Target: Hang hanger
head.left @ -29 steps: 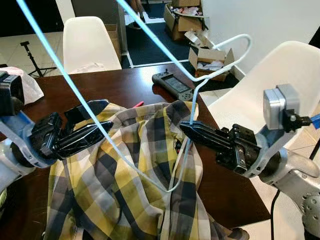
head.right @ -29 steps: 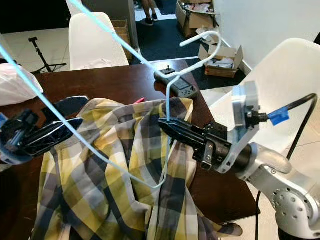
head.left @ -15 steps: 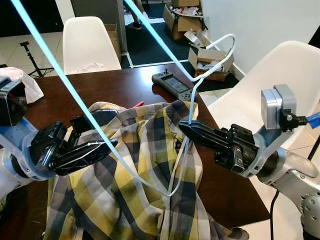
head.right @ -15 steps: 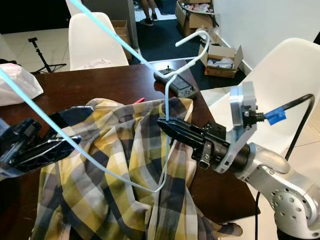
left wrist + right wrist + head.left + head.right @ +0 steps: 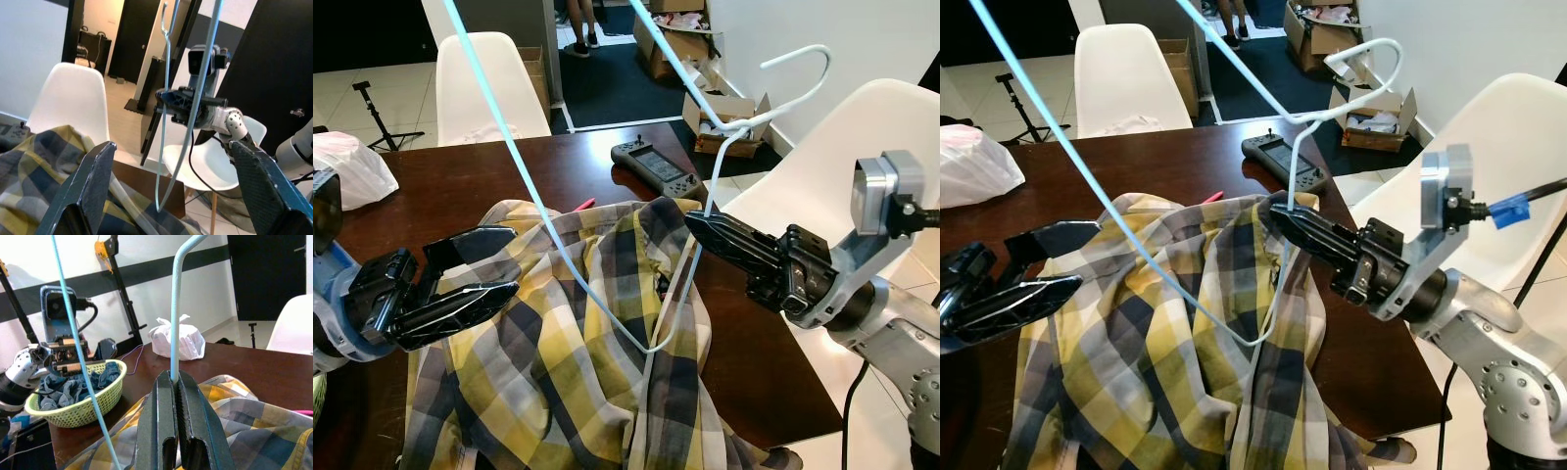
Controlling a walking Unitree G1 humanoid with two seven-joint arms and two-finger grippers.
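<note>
Over the tabletop (image 5: pixel 558 162) I've got the pale blue hanger (image 5: pixel 710 191) pinched tight in my right gripper (image 5: pixel 697 222), held above the plaid shirt (image 5: pixel 568 362). My left gripper (image 5: pixel 494 264) is spread open with nothing in it, beside the shirt.

We count one hanger (image 5: pixel 705 206), one plaid shirt (image 5: pixel 578 362), one handheld controller (image 5: pixel 653 168), one white bag (image 5: pixel 347 168), one green basket (image 5: pixel 73 399), three white chairs (image 5: pixel 484 83), and two grippers: left (image 5: pixel 494 262), right (image 5: pixel 697 223).
</note>
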